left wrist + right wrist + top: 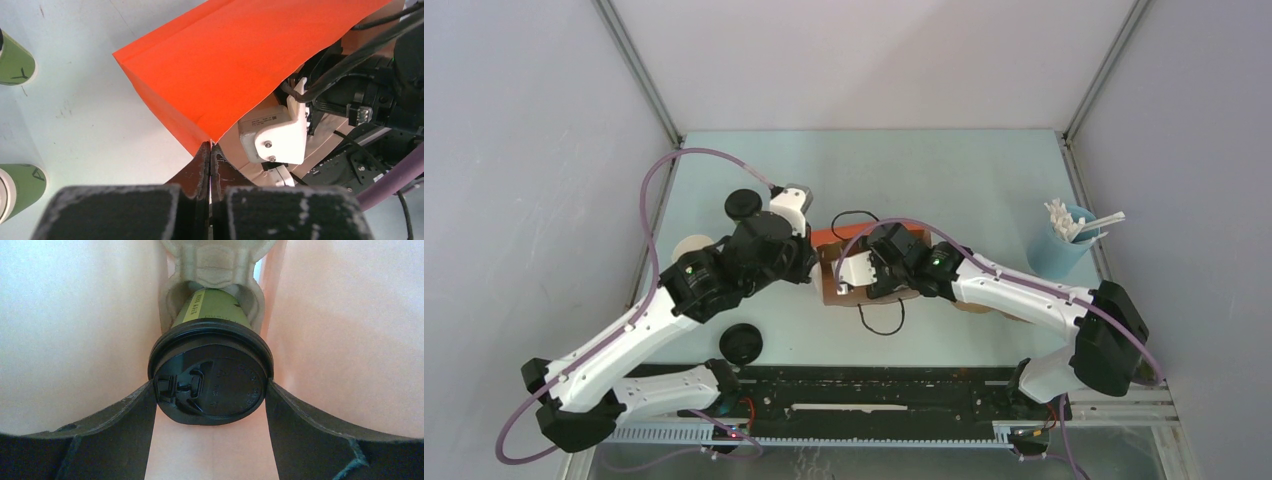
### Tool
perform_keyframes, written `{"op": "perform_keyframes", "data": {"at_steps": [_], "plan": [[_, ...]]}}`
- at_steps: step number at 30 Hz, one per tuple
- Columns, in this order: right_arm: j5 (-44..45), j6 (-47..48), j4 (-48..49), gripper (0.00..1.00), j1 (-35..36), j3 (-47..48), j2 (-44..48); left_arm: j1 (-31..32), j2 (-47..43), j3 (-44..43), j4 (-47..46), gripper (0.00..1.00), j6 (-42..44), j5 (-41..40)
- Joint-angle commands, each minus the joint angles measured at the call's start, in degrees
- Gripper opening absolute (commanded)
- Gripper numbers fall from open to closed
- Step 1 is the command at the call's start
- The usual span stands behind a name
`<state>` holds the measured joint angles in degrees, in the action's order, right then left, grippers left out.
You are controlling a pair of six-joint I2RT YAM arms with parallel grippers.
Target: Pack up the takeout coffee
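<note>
Sitting in the pulp carrier (215,260) inside the orange bag (235,65), the lidded cup (210,360) is gripped at its lid's 3 and 9 o'clock by the right gripper (210,386), jaws spread wide. Jaws fully closed, the left gripper (210,165) pinches the bag's rim. The bag lies mid-table (964,170); a blue cup (1054,255) of stirrers stands at its 3 o'clock.

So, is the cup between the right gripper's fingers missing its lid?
No, the green paper cup wears a black plastic lid, and it sits in a pulp cup carrier.
</note>
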<state>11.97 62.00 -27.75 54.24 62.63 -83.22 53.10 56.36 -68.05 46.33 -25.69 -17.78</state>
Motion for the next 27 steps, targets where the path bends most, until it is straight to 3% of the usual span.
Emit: {"op": "perform_keyframes", "data": {"at_steps": [1,15,27], "plan": [[1.74,-2.55,-3.03,0.58,1.52,2.31,2.01,-2.36,0.53,-5.42,1.55,0.00,-1.86,5.32],[-2.28,-7.66,-16.29,0.58,6.14,8.17,3.00,-4.41,2.33,-8.42,6.98,0.00,-3.69,16.29],[-3.87,-8.98,-18.63,0.58,6.29,9.44,-0.28,-5.16,5.37,-12.22,14.00,0.00,-5.20,17.33]]}}
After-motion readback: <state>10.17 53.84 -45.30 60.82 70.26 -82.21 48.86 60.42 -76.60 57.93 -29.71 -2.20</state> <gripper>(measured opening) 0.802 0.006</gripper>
